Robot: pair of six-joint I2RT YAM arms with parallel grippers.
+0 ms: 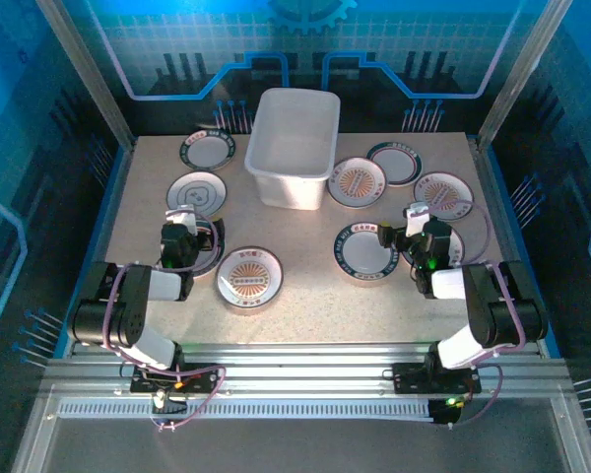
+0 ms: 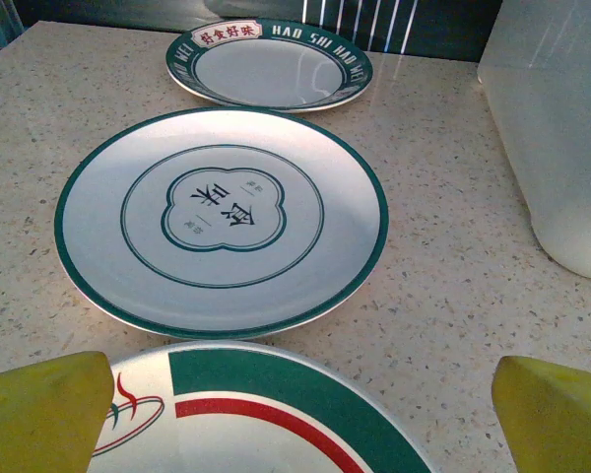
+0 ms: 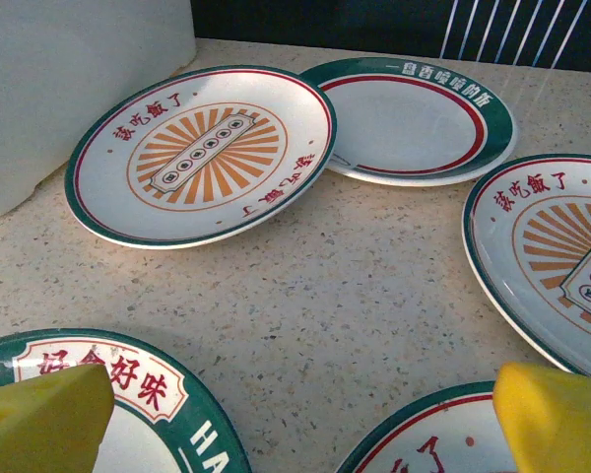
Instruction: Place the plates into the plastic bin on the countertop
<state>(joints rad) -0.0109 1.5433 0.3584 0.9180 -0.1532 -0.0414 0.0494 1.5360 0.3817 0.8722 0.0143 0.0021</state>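
Plates [image 1: 248, 277] all flat on worktop [image 1: 305, 305], none in plastic bin [image 1: 294, 148]. Left gripper [image 2: 300, 404] fingers spread wide, low over red-and-green-banded plate [image 2: 266, 389] directly beneath. Bin lies ahead and to its right. Green-ringed plate [image 2: 222, 222] lies just beyond, in forward path. Right gripper [image 3: 295, 414] likewise spread, above gap between two near plates. Bin lies ahead-left, sunburst plate [image 3: 202, 153] just beside bin wall, in between.

Three green-rimmed plates [image 2: 222, 222] beside plastic bin [image 2: 561, 148]
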